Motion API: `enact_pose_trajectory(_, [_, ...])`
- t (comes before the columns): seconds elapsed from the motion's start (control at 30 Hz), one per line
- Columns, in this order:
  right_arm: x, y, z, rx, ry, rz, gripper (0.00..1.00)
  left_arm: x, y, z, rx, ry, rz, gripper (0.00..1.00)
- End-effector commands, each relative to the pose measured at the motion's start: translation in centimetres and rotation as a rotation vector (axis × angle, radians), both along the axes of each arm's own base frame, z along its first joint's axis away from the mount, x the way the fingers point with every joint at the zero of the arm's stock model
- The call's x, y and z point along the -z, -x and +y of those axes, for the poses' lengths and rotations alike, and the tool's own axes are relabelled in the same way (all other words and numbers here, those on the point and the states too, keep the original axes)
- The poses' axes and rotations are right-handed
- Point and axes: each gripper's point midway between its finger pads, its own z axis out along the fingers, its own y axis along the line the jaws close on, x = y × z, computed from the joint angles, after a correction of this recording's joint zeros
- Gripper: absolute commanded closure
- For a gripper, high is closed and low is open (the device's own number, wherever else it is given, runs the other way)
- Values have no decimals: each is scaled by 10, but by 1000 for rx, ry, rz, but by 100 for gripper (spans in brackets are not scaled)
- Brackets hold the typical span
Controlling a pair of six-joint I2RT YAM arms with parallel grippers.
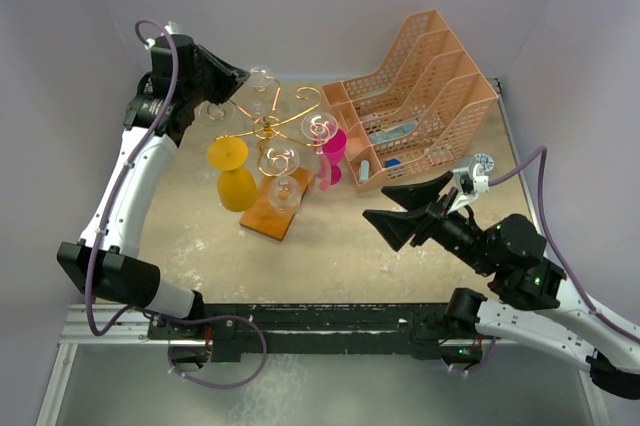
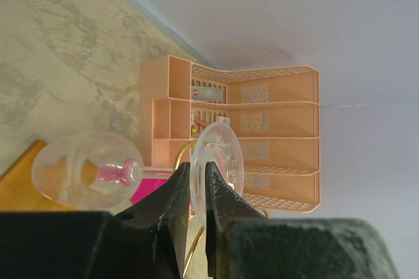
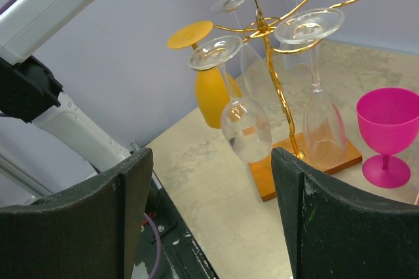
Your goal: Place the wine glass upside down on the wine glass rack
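The gold wire wine glass rack [image 1: 268, 126] stands on its copper-brown base [image 1: 272, 214] at the back of the table. A yellow glass [image 1: 236, 174] and three clear glasses [image 1: 280, 161] hang from it upside down. My left gripper [image 1: 243, 76] is at the rack's far side, shut on the foot disc of a clear wine glass [image 1: 262, 79]. In the left wrist view the fingers [image 2: 175, 195] pinch that disc [image 2: 222, 154] edge-on. I cannot tell whether the disc rests on a rack arm. My right gripper [image 1: 378, 202] is open and empty, right of the rack [image 3: 275, 50].
A pink goblet [image 1: 333, 151] stands upright just right of the rack, also in the right wrist view [image 3: 389, 128]. The peach mesh file organiser [image 1: 420, 96] fills the back right and shows in the left wrist view [image 2: 249, 135]. Walls close in behind and on both sides.
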Motion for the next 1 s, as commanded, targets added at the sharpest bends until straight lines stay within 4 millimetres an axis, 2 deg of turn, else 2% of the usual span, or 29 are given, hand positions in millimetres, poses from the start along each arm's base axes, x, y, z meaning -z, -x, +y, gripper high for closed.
enact_pose_trajectory(0.0, [-12, 1, 1, -7, -50, -18, 25, -35, -2, 16, -42, -68, -98, 88])
enact_pose_trajectory(0.17, [-11, -1, 2, -4, -44, -13, 25, -33, -2, 18, -41, -93, -89, 85])
enact_pose_trajectory(0.37, [-10, -3, 1, 11, -40, -2, 25, -42, 0, 18, -40, -97, -110, 84])
enact_pose_trajectory(0.43, [-10, -5, -1, 26, -40, 10, 25, -48, 1, 18, -36, -98, -126, 83])
enact_pose_trajectory(0.57, [-6, -20, -8, 120, -34, 68, 27, -74, 8, 14, -3, -92, -199, 76])
enact_pose_trajectory(0.67, [4, -33, -9, 200, 9, 149, 27, -97, 19, 11, 33, -103, -267, 71])
enact_pose_trajectory(0.8, [13, -54, -18, 346, 66, 242, 27, -128, 43, 13, 70, -144, -364, 64])
enact_pose_trajectory(0.9, [20, -71, -27, 488, 113, 304, 27, -140, 68, 14, 109, -193, -410, 61])
enact_pose_trajectory(0.97, [22, -79, -31, 557, 151, 332, 27, -139, 88, 18, 127, -228, -417, 60])
